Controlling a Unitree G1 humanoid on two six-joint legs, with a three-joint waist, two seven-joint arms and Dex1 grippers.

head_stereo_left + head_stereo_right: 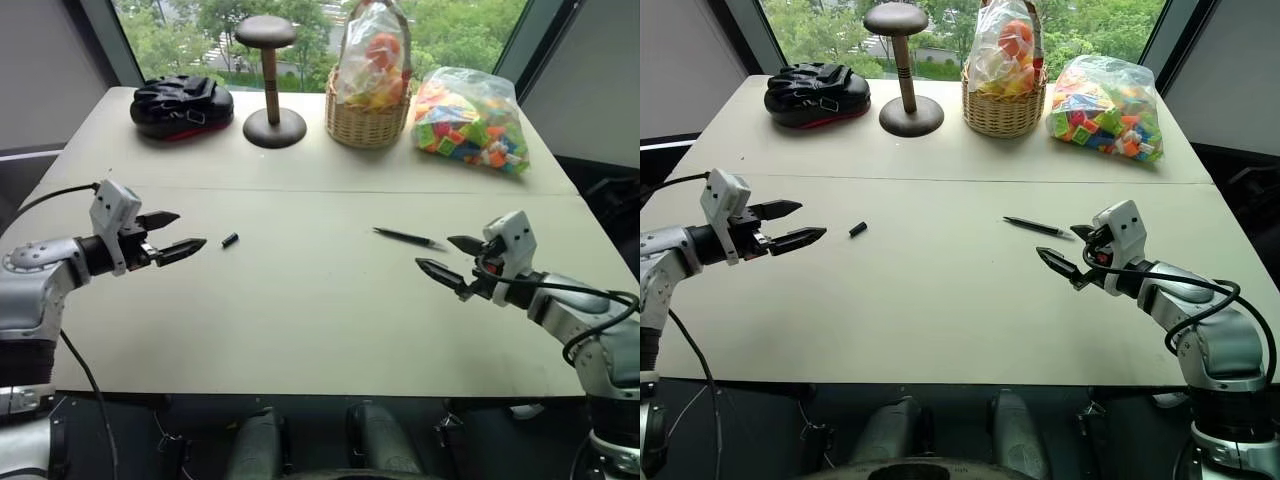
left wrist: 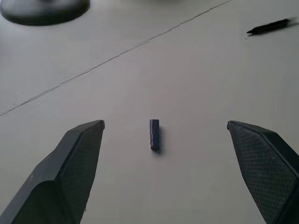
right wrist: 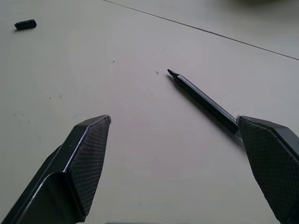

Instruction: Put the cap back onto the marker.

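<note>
Table (image 1: 300,330): pale, with a seam running across its width; the task items lie on the near half, well apart from each other.

Cap (image 1: 230,240): tiny, dark, lying flat at about 9 o'clock from the table's centre; off the marker; just beyond the left gripper (image 1: 172,233) and in line with the space between its fingers, untouched.

Marker (image 1: 408,237): thin, black, lying flat at about 3 o'clock from centre, bare tip pointing toward the cap's side; its rear end near the right gripper (image 1: 448,254).

Left gripper: fingers spread wide, empty, held above the table.

Right gripper: fingers spread wide, empty; one finger overlaps the marker's rear end in the wrist view, contact cannot be told.

Far edge, 10 to 2 o'clock: black bag (image 1: 181,105); wooden stand (image 1: 272,85); wicker basket (image 1: 368,122) with bagged goods; clear bag of coloured blocks (image 1: 470,122).
</note>
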